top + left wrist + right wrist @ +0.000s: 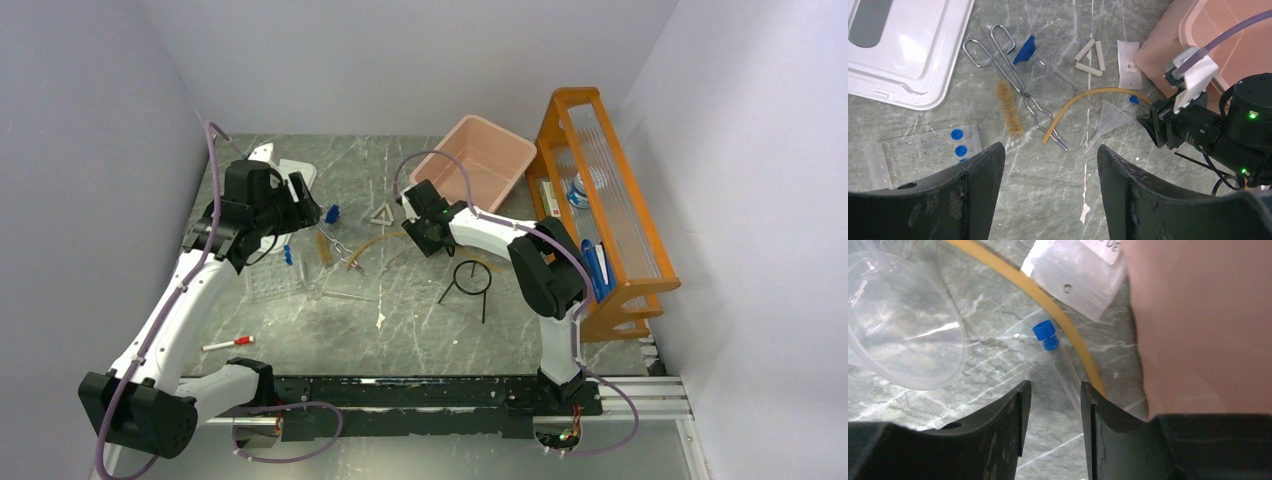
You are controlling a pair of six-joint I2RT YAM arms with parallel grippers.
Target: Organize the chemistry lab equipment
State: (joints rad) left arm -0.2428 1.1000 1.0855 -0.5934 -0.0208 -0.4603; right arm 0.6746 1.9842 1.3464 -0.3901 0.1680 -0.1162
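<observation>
My left gripper [308,212] [1050,155] is open and empty, hovering above a glass rod [1048,182] on the table. Ahead of it lie metal tongs [1013,75], a brown brush [1009,107], amber tubing [1083,97], a clear funnel [1110,117], a white triangle [1089,59] and a blue-capped clear tube [1024,50]. My right gripper [417,236] [1052,390] is low at the table beside the pink bin, its jaws a narrow gap apart. A small blue-capped tube [1048,337] runs toward that gap, next to the tubing [1048,295]. The black wire ring [471,278] stands mid-table.
A pink bin [488,160] sits at the back, close against the right gripper. An orange wooden shelf [600,200] stands at the right. A white tray [903,45] is at the back left, with a clear rack [923,150] nearer. A red-capped marker [228,343] lies at the front left.
</observation>
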